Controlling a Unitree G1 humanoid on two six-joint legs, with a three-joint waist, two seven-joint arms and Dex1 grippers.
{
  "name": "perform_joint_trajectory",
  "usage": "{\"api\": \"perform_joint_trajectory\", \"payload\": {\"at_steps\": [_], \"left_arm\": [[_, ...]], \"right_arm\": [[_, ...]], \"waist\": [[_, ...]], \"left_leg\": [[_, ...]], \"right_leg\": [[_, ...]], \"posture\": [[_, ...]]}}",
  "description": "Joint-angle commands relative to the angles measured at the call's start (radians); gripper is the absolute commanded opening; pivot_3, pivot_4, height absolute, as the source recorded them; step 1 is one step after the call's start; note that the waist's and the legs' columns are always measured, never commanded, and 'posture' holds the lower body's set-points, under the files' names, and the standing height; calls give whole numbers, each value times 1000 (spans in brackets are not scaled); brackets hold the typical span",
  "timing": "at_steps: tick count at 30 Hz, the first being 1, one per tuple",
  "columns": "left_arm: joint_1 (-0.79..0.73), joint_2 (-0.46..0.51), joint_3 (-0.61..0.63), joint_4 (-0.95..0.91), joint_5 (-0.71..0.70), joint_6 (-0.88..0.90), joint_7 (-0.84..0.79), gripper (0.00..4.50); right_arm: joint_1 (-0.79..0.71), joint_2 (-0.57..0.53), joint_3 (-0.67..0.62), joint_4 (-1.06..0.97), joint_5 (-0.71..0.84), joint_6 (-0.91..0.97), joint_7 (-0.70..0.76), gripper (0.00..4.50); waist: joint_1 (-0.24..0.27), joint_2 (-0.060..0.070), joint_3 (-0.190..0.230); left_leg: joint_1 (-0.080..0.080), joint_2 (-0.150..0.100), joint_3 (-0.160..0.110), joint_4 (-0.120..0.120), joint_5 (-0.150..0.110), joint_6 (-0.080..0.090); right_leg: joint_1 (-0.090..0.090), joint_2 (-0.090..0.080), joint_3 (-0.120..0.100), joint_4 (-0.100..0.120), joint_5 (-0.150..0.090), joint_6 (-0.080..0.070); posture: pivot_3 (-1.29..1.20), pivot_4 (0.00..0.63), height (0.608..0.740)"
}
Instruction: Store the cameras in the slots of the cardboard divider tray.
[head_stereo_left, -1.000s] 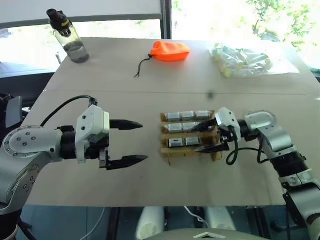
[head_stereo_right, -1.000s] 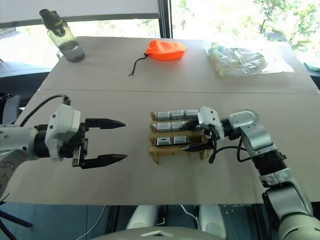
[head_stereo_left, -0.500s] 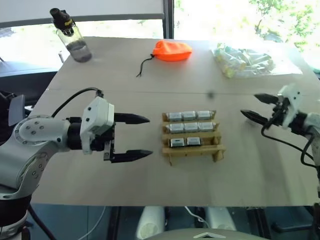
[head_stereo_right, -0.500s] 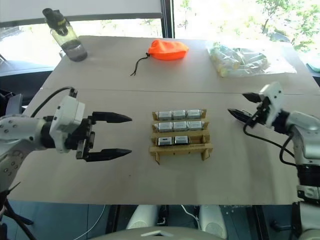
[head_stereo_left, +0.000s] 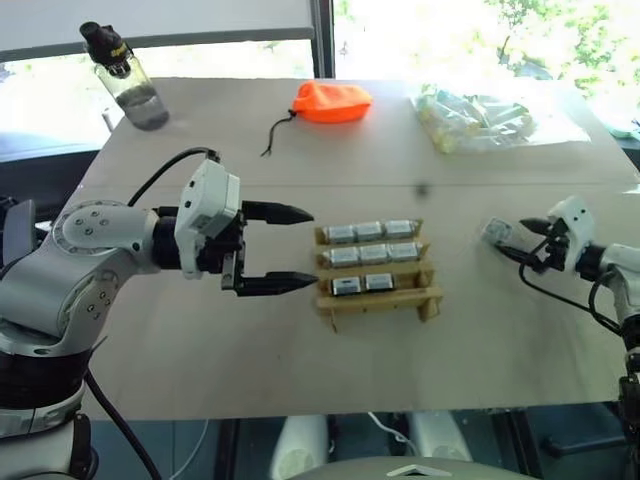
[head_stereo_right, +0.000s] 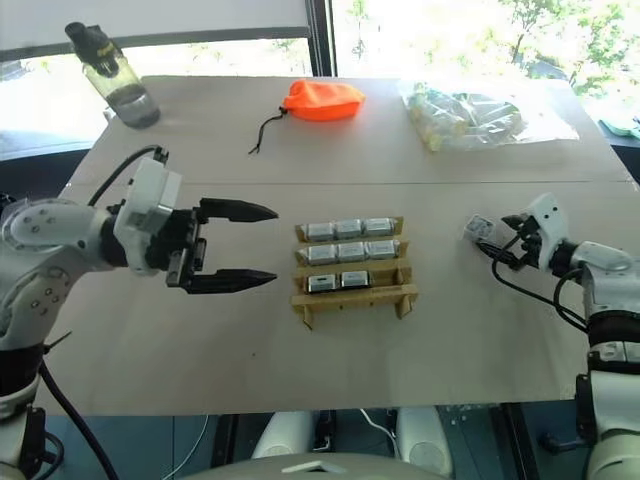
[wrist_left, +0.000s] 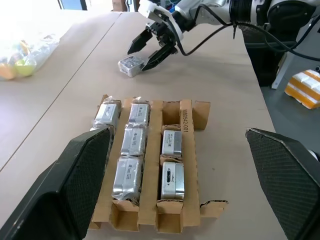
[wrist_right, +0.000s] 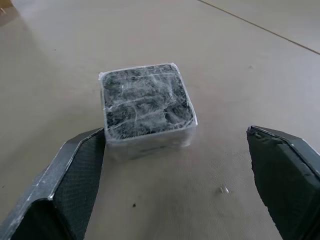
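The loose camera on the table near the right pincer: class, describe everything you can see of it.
The loose camera is a small silver-grey cube with rounded corners, wrapped in crinkled clear film. Its dark face points upward. It lies flat on the tan table, apart from the cardboard tray, on the robot's right side. The open right pincer sits close by, its fingers either side of the camera; contact cannot be made out. Nothing else touches it but the table.

The cameras (wrist_left: 173, 181) are seen as shiny metal wrapped in crinkled clear film; the tray (wrist_left: 187, 116) is matt brown cardboard; the table (head_stereo_left: 300, 360) looks smooth and matt.
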Motion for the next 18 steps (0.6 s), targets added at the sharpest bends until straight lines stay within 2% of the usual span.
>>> {"api": "perform_joint_trajectory", "payload": {"at_steps": [1, 5, 8, 10, 12, 15, 18], "left_arm": [[-7, 2, 27, -33, -37, 20, 13, 4500], [9, 8, 34, -43, -40, 28, 21, 4500], [16, 10, 42, -47, -46, 38, 25, 4500], [21, 12, 47, -49, -54, 43, 26, 4500], [22, 10, 51, -52, -68, 51, 26, 4500], [6, -3, 31, -51, -66, 56, 34, 4500], [-66, -64, -31, -20, -78, 91, 77, 4500]], "right_arm": [[-44, -6, 7, 72, -20, -53, 26, 4447], [-86, -1, 2, 158, -29, -101, 37, 4447], [-92, -1, -5, 171, -19, -132, 65, 3683], [-88, 3, -13, 164, -6, -152, 86, 2677], [-78, 8, -18, 146, 4, -167, 101, 1949], [-58, 15, -18, 74, 18, -182, 118, 1899], [10, 23, 1, -202, 26, -201, 104, 1899]], "waist": [[1, 0, 0], [0, 0, 0], [1, 0, 0], [0, 0, 0], [0, 0, 0], [0, 0, 0], [4, 1, 0]], "left_leg": [[0, 0, 0, 0, 0, 0], [0, 0, 0, 1, 0, 0], [0, 0, 0, 1, 0, 0], [0, 0, 0, 1, 0, -1], [1, 0, 0, 1, 0, -1], [0, 0, 0, 1, 0, -1], [0, 0, -1, 1, 1, -1]], "right_leg": [[0, 0, 0, 0, 0, 0], [0, -1, 0, 0, 0, 0], [0, -1, 0, 0, 0, 0], [0, -1, 0, 0, 0, 0], [0, -1, 0, 0, 0, 0], [0, -1, 0, 0, 0, 0], [0, -1, 0, 0, 0, 0]], "posture": [[0, 150, 726], [0, 150, 726], [0, 150, 726], [0, 150, 726], [0, 150, 726], [0, 150, 726], [0, 150, 726]]}}
